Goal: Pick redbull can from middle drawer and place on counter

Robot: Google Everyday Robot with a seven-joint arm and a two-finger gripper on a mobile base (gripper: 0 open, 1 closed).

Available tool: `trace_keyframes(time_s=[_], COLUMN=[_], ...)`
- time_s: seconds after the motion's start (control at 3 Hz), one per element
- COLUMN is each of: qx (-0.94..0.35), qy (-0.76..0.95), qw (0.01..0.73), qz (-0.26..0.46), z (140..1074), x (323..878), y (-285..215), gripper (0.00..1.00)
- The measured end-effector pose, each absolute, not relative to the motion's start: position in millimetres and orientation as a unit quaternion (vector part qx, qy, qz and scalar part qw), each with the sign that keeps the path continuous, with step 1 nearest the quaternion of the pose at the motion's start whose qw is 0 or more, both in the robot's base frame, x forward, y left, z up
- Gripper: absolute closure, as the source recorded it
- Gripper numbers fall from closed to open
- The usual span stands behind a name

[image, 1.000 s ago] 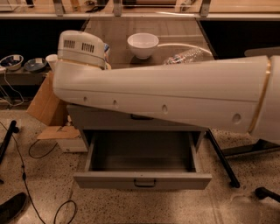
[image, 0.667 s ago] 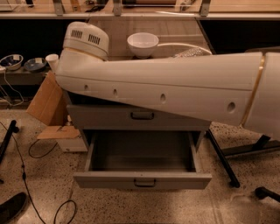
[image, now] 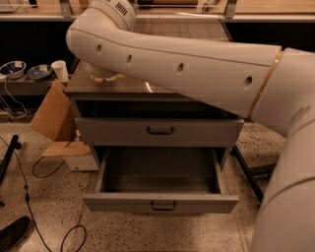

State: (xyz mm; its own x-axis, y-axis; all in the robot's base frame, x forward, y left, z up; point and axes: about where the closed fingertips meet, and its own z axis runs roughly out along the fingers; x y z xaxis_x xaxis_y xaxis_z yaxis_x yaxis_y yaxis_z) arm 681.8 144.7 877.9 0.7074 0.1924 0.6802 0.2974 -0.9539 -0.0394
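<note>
The middle drawer (image: 160,203) is pulled out below a closed drawer (image: 160,130). Its dark grey tray (image: 157,170) shows nothing inside. The redbull can is not visible anywhere. My big white arm (image: 197,69) crosses the view from the right, with its elbow (image: 114,11) at the top left, and covers most of the counter (image: 78,83). My gripper's fingertips show just below the arm.
A clear rounded object (image: 101,75) is at my gripper's fingertips, over the counter's left part, half under the arm. A cardboard box (image: 51,115), bowls (image: 12,69) and a white cup (image: 60,70) are at the left. Cables (image: 29,197) lie on the floor. A dark slot (image: 147,108) lies under the counter top.
The arm's elbow has swung up and away over the counter. The white bowl and the clear bottle seen earlier are now covered. The open drawer has not moved.
</note>
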Motion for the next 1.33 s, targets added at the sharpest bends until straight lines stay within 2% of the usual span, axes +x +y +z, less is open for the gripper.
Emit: trace_keyframes(time_s=[1.0, 1.33], qx=[-0.933, -0.938], qy=[-0.201, -0.197], qw=[0.067, 0.076], qz=[-0.292, -0.275], z=[869.1, 853.2], x=[695.4, 703.9], y=[127.4, 122.7], gripper=[1.00, 0.83])
